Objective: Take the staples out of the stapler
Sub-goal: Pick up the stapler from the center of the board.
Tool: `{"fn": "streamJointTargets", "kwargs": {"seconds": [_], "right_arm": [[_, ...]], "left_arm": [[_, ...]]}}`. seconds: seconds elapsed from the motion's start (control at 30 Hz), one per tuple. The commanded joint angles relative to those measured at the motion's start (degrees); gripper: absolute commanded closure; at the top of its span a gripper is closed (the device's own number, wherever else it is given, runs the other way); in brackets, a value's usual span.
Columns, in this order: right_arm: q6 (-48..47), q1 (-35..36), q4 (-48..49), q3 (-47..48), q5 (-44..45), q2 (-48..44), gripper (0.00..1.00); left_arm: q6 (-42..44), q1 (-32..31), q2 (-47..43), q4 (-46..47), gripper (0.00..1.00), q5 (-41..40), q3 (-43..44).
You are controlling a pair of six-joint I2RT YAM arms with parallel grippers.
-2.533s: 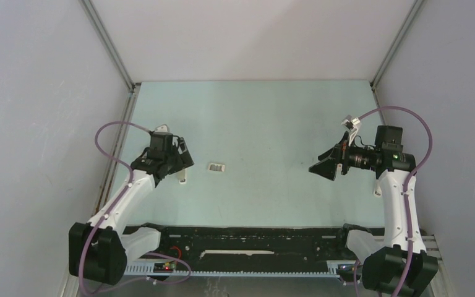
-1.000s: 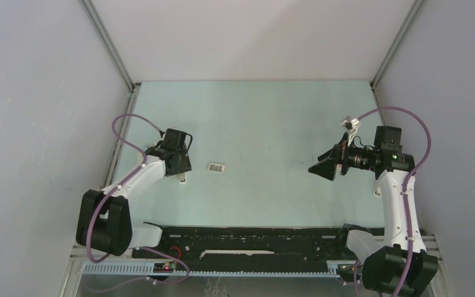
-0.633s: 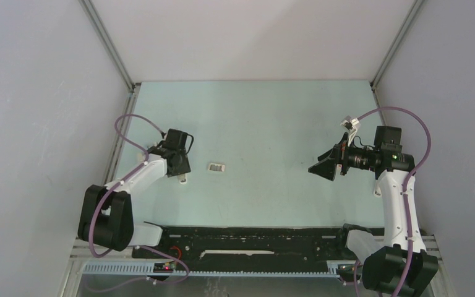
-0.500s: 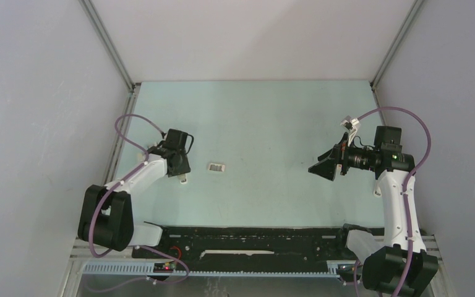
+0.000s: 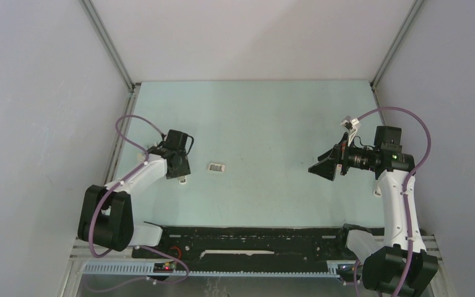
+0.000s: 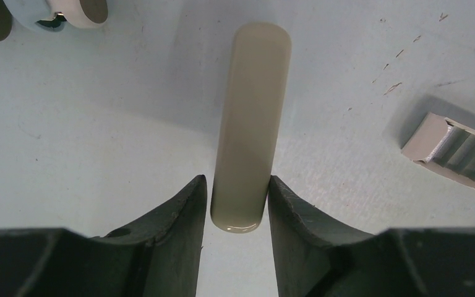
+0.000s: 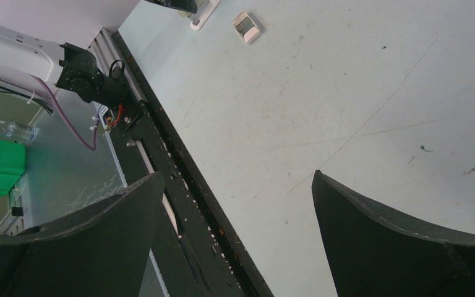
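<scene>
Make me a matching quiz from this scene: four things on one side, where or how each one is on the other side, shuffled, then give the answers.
Things:
1. beige bar
2. small box
3. left end effector
4. right end effector

States:
A. wide open, nothing between its tips
B. lying flat, one rounded end between two dark tips
C. down low, straddling the bar's end
D. lying alone, to the bar's right in the left wrist view

Pairs: 1-B, 2-D, 3-C, 4-A

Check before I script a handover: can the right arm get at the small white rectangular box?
Probably yes: only bare table lies between the open right pincer and the small white box.
</scene>
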Motion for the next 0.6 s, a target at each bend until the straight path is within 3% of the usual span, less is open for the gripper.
{"fn": "streamJointTargets", "kwargs": {"seconds": [0.0,0.13,0.43,0.57], "right_arm": [[-0.1,-0.1,0.9,-0.3,-0.2,-0.3,0.00],[-0.1,-0.1,0.8,-0.2,-0.2,-0.4,0.00],[-0.2,0.0,0.6,-0.3,-0.4,-0.4,0.00],[-0.6,0.6,0.4,-0.2,-0.5,-0.3,0.00]], "left_arm": [[0.7,-0.3,-1.4,-0.4,0.54,-0.8,2.6],[0.7,-0.3,-1.1,-0.3,0.58,-0.5,2.7],[1.3,-0.3,-4.8,-0.6,0.97,1.1,3.1],[1.7,-0.3,-9.0,-0.7,1.00,5.7,3.2]]}}
